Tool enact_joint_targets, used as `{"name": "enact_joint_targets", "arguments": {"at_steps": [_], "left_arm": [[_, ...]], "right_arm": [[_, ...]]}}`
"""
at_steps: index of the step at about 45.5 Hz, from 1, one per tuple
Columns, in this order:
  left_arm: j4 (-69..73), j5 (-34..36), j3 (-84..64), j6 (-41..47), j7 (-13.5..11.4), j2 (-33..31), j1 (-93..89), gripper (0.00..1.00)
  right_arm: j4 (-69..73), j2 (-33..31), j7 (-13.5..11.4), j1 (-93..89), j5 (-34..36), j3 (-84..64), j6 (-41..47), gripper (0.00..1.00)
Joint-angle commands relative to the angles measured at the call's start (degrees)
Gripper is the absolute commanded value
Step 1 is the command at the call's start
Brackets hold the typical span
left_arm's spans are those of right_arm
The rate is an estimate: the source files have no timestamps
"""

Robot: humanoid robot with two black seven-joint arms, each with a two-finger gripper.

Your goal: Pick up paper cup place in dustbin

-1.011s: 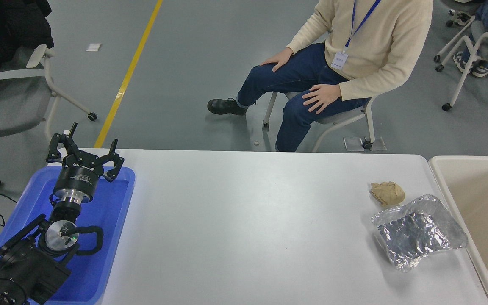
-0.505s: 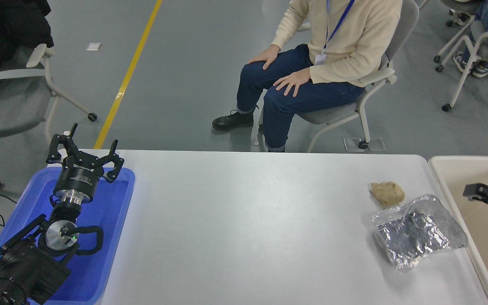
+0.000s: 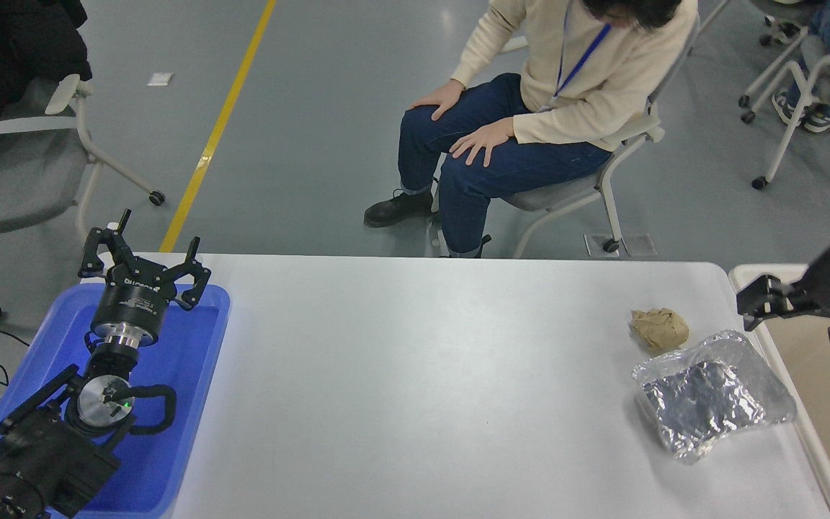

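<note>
Your right pincer (image 3: 764,303) hangs above the dustbin (image 3: 829,375) rim, pinching nothing; I cannot tell its spread. No paper cup shows on the counter (image 3: 422,389). Left pincer (image 3: 143,263) rests spread, parked over the blue tray (image 3: 192,404)

High head view (forward-down) over table (image 3: 422,389)

Left claw (image 3: 143,261) parked open, right claw (image 3: 772,303) raised
</note>
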Motion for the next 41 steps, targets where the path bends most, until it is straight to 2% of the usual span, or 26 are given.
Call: {"name": "enact_joint_targets", "arguments": {"at_steps": [1,12,18,41], "left_arm": [[0.01,-0.03,0.01,0.07,0.04,0.0,0.05,1.0],[0.01,-0.03,0.01,0.07,0.04,0.0,-0.03,1.0],[-0.08,0.06,0.01,0.07,0.04,0.0,0.05,1.0],[0.01,-0.03,-0.07,0.07,0.04,0.0,0.05,1.0]], "right_arm": [[5.89,9.15,0.01,9.73,0.33,-0.87,3.67,1.0],[8.18,14.7,0.01,14.3,0.6,-0.96,3.67,1.0],[8.09,14.53,0.01,14.3,2.79,-1.04,3.67,1.0],[7.74,13.47,0.1,18.78,3.59,-5.0,3.67,1.0]]}}
